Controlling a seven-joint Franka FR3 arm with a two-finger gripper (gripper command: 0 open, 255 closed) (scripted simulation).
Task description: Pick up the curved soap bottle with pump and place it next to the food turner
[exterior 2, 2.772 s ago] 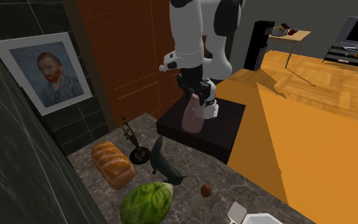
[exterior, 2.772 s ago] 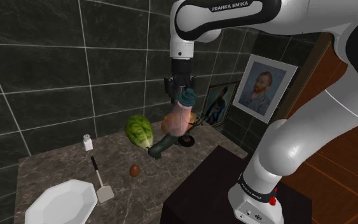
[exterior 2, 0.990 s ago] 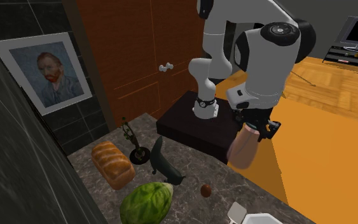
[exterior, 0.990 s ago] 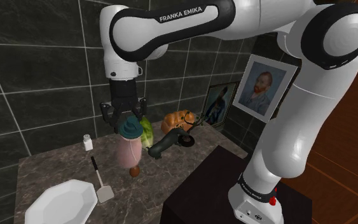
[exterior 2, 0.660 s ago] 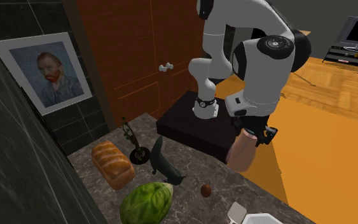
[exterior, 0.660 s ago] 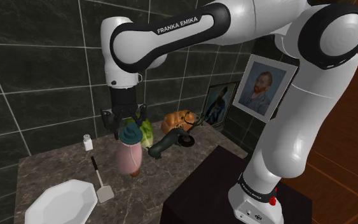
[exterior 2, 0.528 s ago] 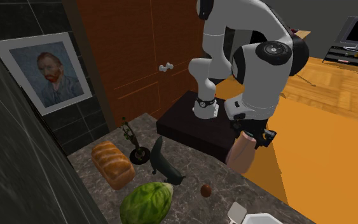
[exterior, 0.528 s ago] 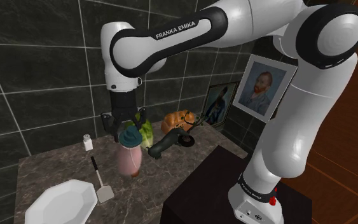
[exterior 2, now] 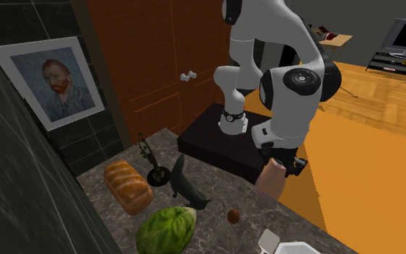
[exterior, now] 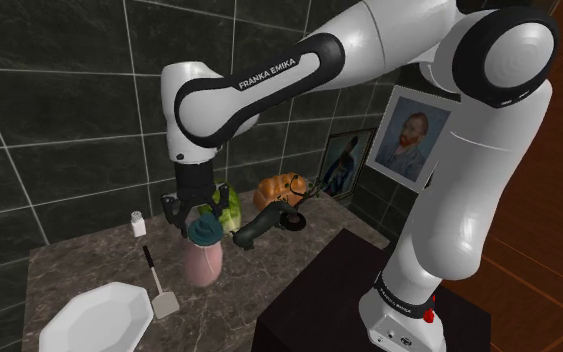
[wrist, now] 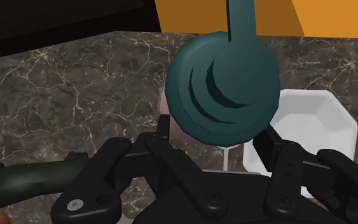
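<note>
Lower than half a second ago, the white Franka arm has carried its load down toward the dark marbled worktop, and the brown nut-like ball seen on the stone earlier now sits behind the bottle in the shoulder view. On the tiled far wall, at the shoulder view's right, hangs a framed portrait of a bearded man. A white eight-sided plate lies at the worktop's near left corner in that view. Farther back, a green leafy head stands partly behind the arm's wrist, with a brown loaf to its right. The all-black claw is clenched on the neck of the pink curved soap bottle, just under its teal pump, and the bottle hangs upright with its base close to the stone; whether it touches cannot be told. It stands just to the right of the food turner, a thin black handle with a pale flat blade, which lies between the bottle and the plate. In the second exterior view the bottle is by the worktop's near edge. A small white shaker stands by the far wall, beyond the turner's handle.
</note>
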